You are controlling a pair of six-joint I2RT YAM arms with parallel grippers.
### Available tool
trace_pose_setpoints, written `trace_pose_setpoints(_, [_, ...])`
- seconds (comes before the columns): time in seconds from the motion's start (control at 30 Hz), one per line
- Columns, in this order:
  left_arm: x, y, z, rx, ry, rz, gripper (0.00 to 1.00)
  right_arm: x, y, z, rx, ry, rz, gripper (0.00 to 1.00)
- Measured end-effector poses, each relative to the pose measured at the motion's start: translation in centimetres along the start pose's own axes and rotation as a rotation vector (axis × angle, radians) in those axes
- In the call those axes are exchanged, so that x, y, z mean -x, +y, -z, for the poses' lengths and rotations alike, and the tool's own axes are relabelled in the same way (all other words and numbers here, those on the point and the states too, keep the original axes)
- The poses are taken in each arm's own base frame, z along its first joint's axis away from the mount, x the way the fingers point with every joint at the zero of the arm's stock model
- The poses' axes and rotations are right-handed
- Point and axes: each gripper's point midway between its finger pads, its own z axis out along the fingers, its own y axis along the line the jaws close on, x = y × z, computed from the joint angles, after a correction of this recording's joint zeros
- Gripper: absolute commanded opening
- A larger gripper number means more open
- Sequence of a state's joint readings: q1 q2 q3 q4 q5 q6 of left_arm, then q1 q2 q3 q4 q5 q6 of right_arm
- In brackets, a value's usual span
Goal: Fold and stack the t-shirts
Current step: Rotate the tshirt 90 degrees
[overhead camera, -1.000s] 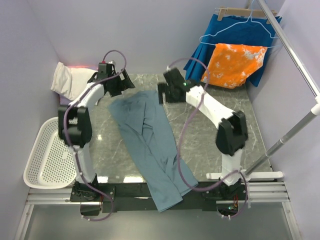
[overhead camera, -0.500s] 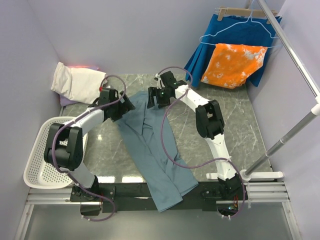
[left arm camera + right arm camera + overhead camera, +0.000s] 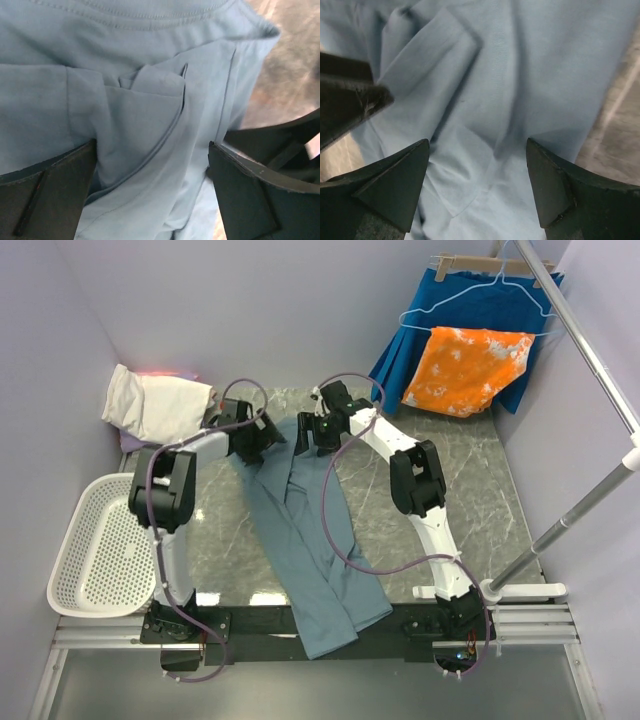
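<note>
Both arms reach low over the far end of the blue-grey shirt (image 3: 300, 530), left pincer (image 3: 258, 437) and right pincer (image 3: 312, 433) spread wide with cloth between them, nothing clamped. The shirt lies diagonally on the table (image 3: 480, 480), near end hanging off.

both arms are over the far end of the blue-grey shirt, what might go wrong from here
1. The left tool and right tool stand open over creased, overlapping layers of the blue-grey t-shirt; closing may catch only some layers and skew the fold.
2. The tools sit close together, so they might collide.
3. The shirt's near end overhangs the table edge; it may drag or snag on lifting.
</note>
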State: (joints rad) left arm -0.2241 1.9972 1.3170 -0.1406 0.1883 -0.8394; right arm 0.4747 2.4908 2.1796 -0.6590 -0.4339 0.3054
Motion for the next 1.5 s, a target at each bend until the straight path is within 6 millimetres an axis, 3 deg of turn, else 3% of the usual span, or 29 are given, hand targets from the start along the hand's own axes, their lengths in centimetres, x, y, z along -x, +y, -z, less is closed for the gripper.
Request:
trace_pose_setpoints(0.17, [2.5,-3.1,-3.9,-0.049,0.048,-0.041,0.99,0.5,-1.1,0.1,-0.053,-0.027,-0.055,0.85])
trace_pose_setpoints(0.3, [5.1,-7.0,-7.6,-0.147,0.078,-0.092,0.99,1.4,-2.6,0.7,-0.088,-0.053,-0.105,0.85])
trace_pose_setpoints(0.47, [6.4,-10.8,-10.5,-0.294,0.099,-0.143,0.99,3.0,-6.6,2.1,-0.226,-0.132,-0.152,0.87])
trace_pose_setpoints(0.67, [6.1,-10.8,-10.3,-0.364,0.129,-0.152,0.99,5.3,-12.5,4.8,-0.394,-0.228,-0.212,0.88])
trace_pose_setpoints(0.77, [6.3,-9.9,-9.4,-0.350,0.125,-0.166,0.99,7.7,-15.2,6.4,-0.401,-0.289,-0.247,0.87])
trace_pose_setpoints(0.87, [6.1,-8.6,-7.9,-0.305,0.110,-0.184,0.99,9.4,-16.8,7.6,-0.380,-0.351,-0.261,0.88])
trace_pose_setpoints(0.93, [5.9,-7.7,-6.0,-0.255,0.088,-0.207,0.99,9.3,-17.0,8.0,-0.361,-0.370,-0.256,0.87])
trace_pose_setpoints(1.0, [6.0,-7.8,-3.7,-0.228,0.046,-0.240,0.99,7.6,-16.2,8.1,-0.347,-0.357,-0.248,0.86])
trace_pose_setpoints(1.07, [5.9,-8.6,-0.3,-0.213,-0.001,-0.279,0.99,4.2,-14.2,8.6,-0.338,-0.297,-0.234,0.86])
trace_pose_setpoints(1.17, [5.4,-11.7,6.0,-0.270,-0.082,-0.330,0.99,0.8,-9.4,10.2,-0.328,-0.258,-0.166,0.85])
trace_pose_setpoints(1.27, [2.2,-13.2,11.3,-0.343,-0.124,-0.365,0.99,-2.5,-3.4,12.5,-0.288,-0.258,-0.066,0.83])
trace_pose_setpoints(1.3, [-0.3,-12.6,12.8,-0.353,-0.112,-0.375,0.99,-3.9,-1.4,13.2,-0.268,-0.258,-0.030,0.82])
trace_pose_setpoints(1.37, [-3.7,-11.2,13.5,-0.345,-0.072,-0.380,0.99,-7.2,1.4,14.2,-0.253,-0.239,0.027,0.77])
trace_pose_setpoints(1.43, [-7.4,-8.7,13.3,-0.311,-0.006,-0.377,1.00,-10.8,2.5,14.5,-0.255,-0.197,0.059,0.75])
trace_pose_setpoints(1.5, [-10.8,-4.8,12.5,-0.240,0.067,-0.352,0.99,-15.4,2.4,14.3,-0.291,-0.126,0.079,0.71])
